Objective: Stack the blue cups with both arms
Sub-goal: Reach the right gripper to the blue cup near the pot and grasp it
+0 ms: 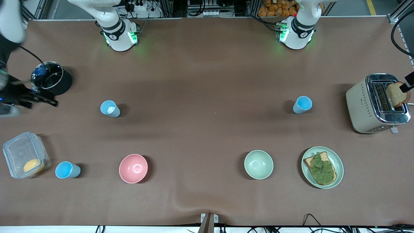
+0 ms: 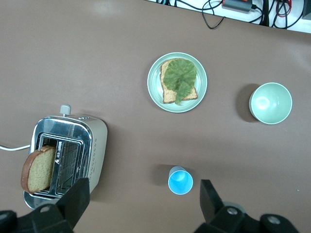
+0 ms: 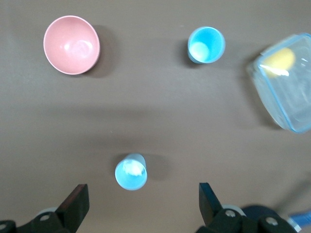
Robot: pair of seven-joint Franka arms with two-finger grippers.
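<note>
Three blue cups stand upright and apart. A paler cup [image 1: 110,108] [image 3: 131,172] is toward the right arm's end. A brighter cup [image 1: 67,170] [image 3: 206,44] stands nearer the front camera, beside a clear box. Another bright cup [image 1: 302,104] [image 2: 180,180] is toward the left arm's end. My right gripper [image 3: 142,194] [image 1: 43,98] is open and empty, high over the table by the paler cup. My left gripper [image 2: 144,191] is open and empty, high over the table between the toaster and its cup; only a fingertip [image 1: 408,84] shows at the front view's edge.
A pink bowl [image 1: 133,168] and a pale-green bowl [image 1: 258,164] sit nearer the front camera. A plate [image 1: 338,163] carries toast with lettuce. A toaster [image 1: 362,103] holds bread. A clear box [image 1: 19,152] and a black pot [image 1: 63,82] are at the right arm's end.
</note>
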